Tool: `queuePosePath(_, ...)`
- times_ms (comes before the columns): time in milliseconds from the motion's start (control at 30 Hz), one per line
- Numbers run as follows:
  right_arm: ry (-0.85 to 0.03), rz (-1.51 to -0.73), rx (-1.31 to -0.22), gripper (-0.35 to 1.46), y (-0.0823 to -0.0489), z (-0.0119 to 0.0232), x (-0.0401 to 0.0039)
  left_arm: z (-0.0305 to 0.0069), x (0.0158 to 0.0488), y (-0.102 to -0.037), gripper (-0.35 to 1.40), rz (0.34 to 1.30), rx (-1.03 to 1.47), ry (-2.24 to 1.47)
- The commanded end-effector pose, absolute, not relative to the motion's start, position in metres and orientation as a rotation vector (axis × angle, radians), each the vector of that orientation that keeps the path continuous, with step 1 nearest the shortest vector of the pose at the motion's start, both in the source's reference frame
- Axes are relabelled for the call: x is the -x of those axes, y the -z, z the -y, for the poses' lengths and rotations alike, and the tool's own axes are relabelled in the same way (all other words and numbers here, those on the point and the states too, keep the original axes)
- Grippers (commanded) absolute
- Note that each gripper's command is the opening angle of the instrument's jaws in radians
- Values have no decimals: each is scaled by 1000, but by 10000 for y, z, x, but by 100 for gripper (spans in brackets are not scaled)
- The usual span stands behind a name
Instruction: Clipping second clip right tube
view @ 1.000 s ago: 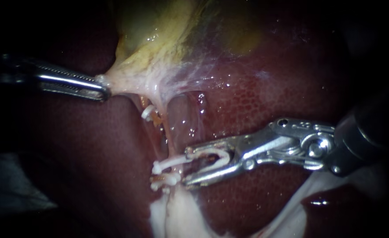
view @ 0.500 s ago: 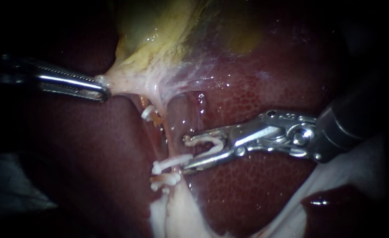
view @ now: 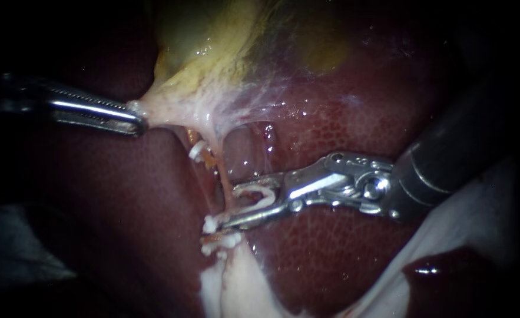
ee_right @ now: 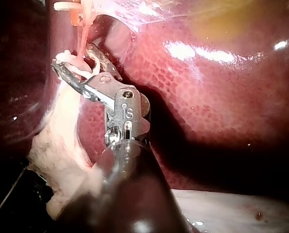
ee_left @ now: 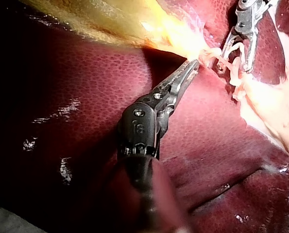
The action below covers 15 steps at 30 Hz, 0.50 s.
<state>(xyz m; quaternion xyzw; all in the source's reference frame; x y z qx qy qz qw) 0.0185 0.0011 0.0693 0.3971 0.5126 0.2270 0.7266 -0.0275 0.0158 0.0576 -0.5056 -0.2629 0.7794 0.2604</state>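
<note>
Dark-red liver [view: 354, 135], wet and finely mottled, forms the background on every side. The right tube [view: 225, 176] is a thin pink strand that runs down from the stretched pale tissue under the gallbladder [view: 212, 53]. Near the middle of the endoscope view it enters the mouth of my right instrument [view: 229, 206].

The jaws of that instrument stand apart and hold the loaded clip [view: 267, 193], a white open loop with one arm seated against each jaw. The tube lies between the two arms, which have not met. My right wrist view shows the same arrangement: the pink strand crosses the white loop at the jaw tips.

Just under the lower jaw, the white end of a closed clip [view: 211, 224] shows where the strand meets the pale fat [view: 236, 282]. I cannot tell whether the jaw touches it. The lowest clip [view: 227, 240] sits just beneath it, close against that fat.

Up and to the left of the right tube, an upper clip [view: 197, 151] sits on a neighbouring orange-tinged strand.

Farther out, my left instrument [view: 137, 122] enters from the left with its jaws clamped on the gallbladder's pale tapered end, which is drawn out to a point. My left wrist view shows these jaws closed on that tissue — the right instrument and its white loop lie just beyond them.

A pale band of tissue [view: 477, 218] crosses the liver beneath the right shaft.
</note>
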Motion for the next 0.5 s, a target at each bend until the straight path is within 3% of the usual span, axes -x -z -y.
queuePosePath(33,-501,-1133,-875,50,-694,-11,-187,-158,276,-576,-35,712,1369,-2111)
queuePosePath(500,-520,-1240,-891,50,-691,-3,-213,-157,277,-575,-35,711,1369,-2110)
